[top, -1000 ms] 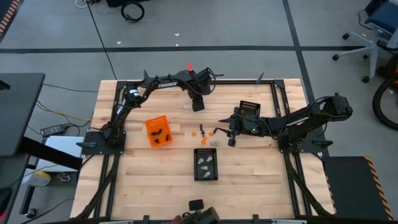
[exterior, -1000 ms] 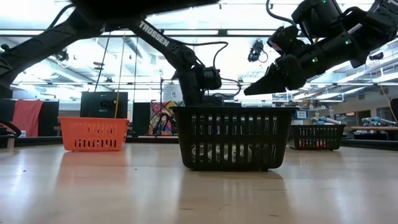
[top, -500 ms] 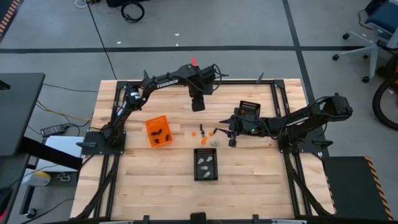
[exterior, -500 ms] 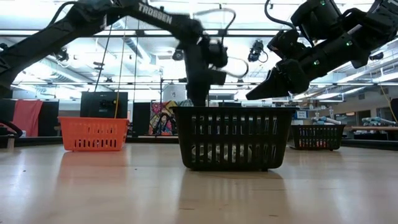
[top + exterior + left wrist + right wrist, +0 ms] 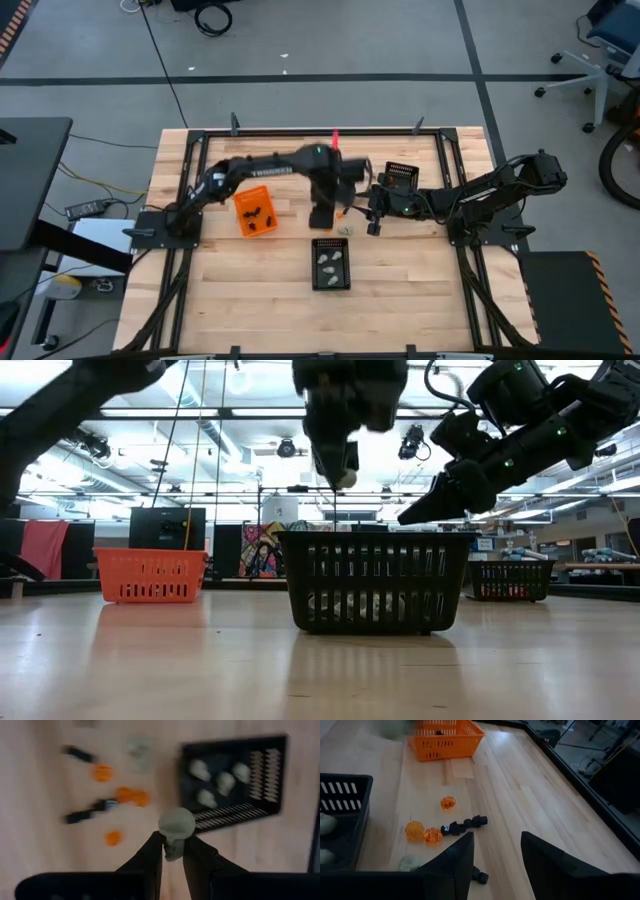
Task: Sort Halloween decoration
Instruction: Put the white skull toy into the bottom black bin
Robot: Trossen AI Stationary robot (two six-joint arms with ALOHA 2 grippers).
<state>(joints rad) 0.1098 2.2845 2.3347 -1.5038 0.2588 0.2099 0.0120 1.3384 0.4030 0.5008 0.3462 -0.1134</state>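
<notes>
Near black mesh bin [image 5: 332, 264]: sits toward the table's front edge; four pale skull pieces [image 5: 218, 781] lie inside.
Orange bin [image 5: 255, 210]: left of centre; a few black pieces [image 5: 258, 213] lie in it.
Far black mesh bin [image 5: 400, 173]: by the right arm; its contents cannot be made out.
Left gripper [image 5: 173, 851]: fingers closed on a pale skull [image 5: 176, 829], held in the air above the loose pieces, just beside the near black mesh bin.
Right gripper [image 5: 496, 851]: fingers spread apart with nothing between them, held in the air just right of the loose pieces at table centre.
Loose Halloween decoration: orange pumpkins [image 5: 423, 833], two black pieces [image 5: 464, 825] and a pale piece [image 5: 409, 863] lie on the bare wood between the bins.
Open room: bare wooden table [image 5: 240, 290] at the front corners; a dark frame rail [image 5: 572, 777] runs along the edge.
</notes>
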